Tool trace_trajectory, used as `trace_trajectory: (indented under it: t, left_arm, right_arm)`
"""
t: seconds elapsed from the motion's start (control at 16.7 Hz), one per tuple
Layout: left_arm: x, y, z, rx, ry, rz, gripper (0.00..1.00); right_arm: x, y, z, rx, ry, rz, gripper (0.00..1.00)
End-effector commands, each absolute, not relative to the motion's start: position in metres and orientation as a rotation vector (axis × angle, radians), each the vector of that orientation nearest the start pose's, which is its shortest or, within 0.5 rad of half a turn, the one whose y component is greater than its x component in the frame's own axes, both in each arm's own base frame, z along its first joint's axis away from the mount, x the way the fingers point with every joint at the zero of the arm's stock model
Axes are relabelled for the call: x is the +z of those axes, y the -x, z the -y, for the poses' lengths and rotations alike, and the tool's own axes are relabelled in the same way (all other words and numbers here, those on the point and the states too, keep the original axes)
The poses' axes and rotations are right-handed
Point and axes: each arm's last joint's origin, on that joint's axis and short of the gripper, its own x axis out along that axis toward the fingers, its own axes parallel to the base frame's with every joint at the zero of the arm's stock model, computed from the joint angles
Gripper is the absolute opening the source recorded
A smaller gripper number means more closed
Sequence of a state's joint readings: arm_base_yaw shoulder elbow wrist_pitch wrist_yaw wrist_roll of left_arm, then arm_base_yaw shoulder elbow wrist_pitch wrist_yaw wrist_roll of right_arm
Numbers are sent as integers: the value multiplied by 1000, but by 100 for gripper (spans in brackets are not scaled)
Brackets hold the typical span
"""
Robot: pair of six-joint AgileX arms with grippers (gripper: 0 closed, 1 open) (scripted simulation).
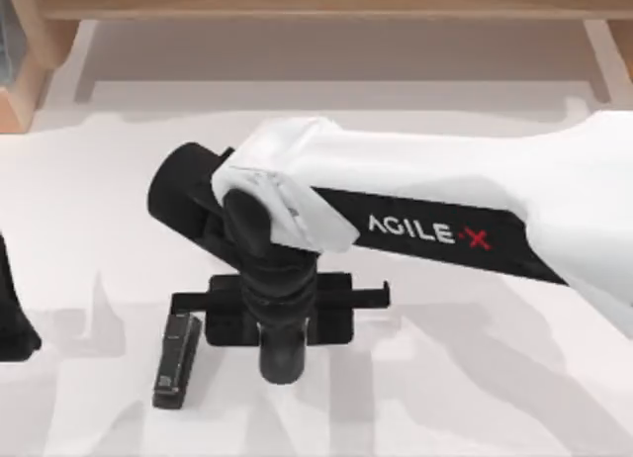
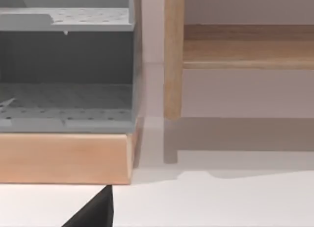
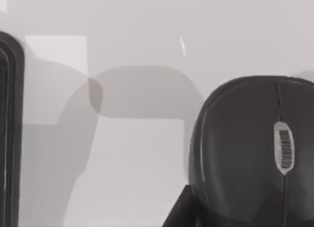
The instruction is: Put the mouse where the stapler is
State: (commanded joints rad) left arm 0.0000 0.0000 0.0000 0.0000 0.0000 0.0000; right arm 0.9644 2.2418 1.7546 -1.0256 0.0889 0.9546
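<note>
A narrow black stapler [image 1: 176, 361] lies on the white table, just left of my right gripper [image 1: 280, 314]. The white right arm reaches in from the right, with the gripper's wide black body pointing down at the table's front middle. In the right wrist view a dark mouse [image 3: 245, 148] with a scroll wheel sits close under that gripper, flat on the table. The stapler [image 3: 7, 128] shows there as a black bar at the picture's edge, apart from the mouse. My left arm [image 1: 12, 309] is parked at the table's left edge.
A wooden shelf frame [image 1: 316, 2] runs along the back of the table. In the left wrist view a wooden rack [image 2: 64, 158] holds grey perforated trays [image 2: 64, 99], with a wooden post [image 2: 173, 55] beside it.
</note>
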Motion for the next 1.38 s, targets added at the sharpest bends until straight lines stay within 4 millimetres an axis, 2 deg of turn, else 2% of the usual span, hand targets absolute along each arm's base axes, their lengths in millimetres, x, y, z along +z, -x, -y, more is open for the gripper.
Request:
trace_trajectory:
  t: [0.24,1.02,1.38]
  left_arm:
    - [160,-106,1,0,0,0,100]
    - [160,-106,1,0,0,0,100]
    - [160,-106,1,0,0,0,100]
  right_arm:
    - [145,-249,-363,12,16,-1469,0]
    - [145,-249,-363,12,16,-1469,98]
    - [145,-249,-363,12,16,-1469,100]
